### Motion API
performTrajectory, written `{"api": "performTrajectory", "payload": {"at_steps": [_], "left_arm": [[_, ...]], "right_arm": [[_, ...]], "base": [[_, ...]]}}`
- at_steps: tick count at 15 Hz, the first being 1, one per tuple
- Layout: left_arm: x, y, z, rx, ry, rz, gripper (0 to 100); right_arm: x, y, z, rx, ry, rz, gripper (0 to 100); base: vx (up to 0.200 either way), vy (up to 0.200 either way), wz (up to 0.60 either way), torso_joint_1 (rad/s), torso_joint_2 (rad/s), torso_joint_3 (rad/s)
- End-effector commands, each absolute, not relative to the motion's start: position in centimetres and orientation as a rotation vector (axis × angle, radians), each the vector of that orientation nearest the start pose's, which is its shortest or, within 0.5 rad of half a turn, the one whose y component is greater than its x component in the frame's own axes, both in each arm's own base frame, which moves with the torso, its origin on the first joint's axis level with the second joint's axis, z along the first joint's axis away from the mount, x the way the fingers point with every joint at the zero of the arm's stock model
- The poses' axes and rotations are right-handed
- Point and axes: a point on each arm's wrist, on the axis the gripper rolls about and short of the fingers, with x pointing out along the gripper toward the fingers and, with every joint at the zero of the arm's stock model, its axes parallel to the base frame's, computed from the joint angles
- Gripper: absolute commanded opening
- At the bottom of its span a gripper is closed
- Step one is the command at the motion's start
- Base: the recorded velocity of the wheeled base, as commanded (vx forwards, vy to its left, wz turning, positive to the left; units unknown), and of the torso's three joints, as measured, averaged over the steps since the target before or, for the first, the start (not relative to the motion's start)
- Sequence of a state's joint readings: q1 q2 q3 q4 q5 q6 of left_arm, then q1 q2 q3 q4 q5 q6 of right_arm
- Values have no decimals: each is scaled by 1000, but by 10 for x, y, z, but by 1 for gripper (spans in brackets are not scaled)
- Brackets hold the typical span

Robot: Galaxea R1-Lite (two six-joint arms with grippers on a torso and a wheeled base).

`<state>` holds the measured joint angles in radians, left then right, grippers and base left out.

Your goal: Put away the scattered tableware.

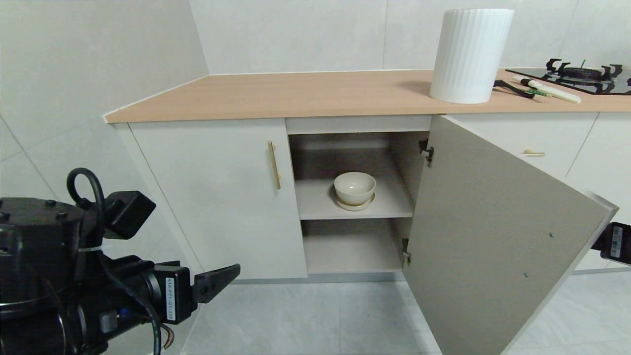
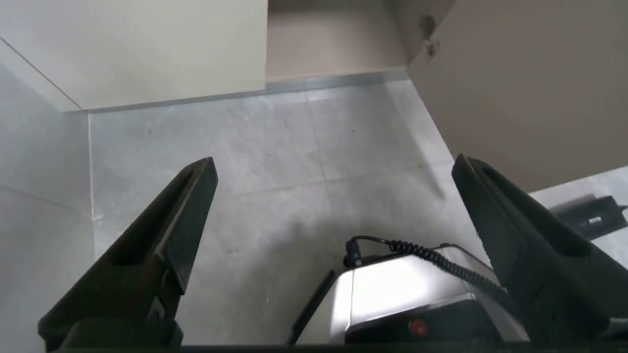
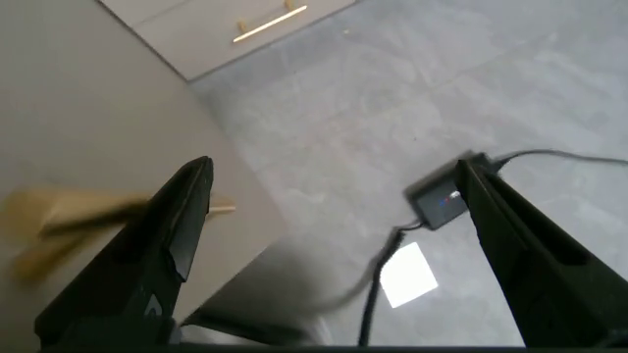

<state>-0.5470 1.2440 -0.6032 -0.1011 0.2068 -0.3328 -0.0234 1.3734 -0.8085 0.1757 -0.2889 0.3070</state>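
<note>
A cream bowl [image 1: 355, 187] rests on a small plate [image 1: 355, 204] on the middle shelf [image 1: 320, 204] of the open cupboard. A few utensils [image 1: 540, 90] lie on the wooden counter [image 1: 296, 93] beside the hob. My left gripper [image 1: 219, 281] is low at the left, above the floor; in the left wrist view it [image 2: 334, 167] is open and holds nothing. My right gripper [image 3: 334, 167] is open too, close to the outer face of the open cupboard door [image 3: 88, 118]. The door's gold handle [image 3: 221, 208] runs behind one of its fingers [image 3: 177, 235].
The cupboard door [image 1: 488, 231] stands wide open to the right, and my right arm [image 1: 613, 241] is behind its far edge. A tall white ribbed cylinder [image 1: 468, 54] stands on the counter. A black gas hob [image 1: 581, 76] sits at the far right. Cables [image 3: 442, 201] lie on the grey tiled floor.
</note>
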Motion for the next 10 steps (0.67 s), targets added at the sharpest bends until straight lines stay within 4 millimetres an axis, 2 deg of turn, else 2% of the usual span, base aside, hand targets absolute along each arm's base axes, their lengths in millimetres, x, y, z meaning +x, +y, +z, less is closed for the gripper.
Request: {"api": "performTrajectory", "payload": {"at_steps": [1, 5, 10], "left_arm": [[153, -88, 188, -123, 552, -244, 100], [153, -88, 188, -123, 552, -244, 100], [153, -88, 188, -123, 552, -244, 100]], "right_arm": [[210, -5, 190, 202, 702, -388, 100], [212, 4, 189, 221, 695, -354, 100], [206, 40, 183, 236, 724, -226, 100]], "base": [[0, 0, 0, 0, 0, 0], [0, 0, 0, 0, 0, 0], [0, 0, 0, 0, 0, 0]]}}
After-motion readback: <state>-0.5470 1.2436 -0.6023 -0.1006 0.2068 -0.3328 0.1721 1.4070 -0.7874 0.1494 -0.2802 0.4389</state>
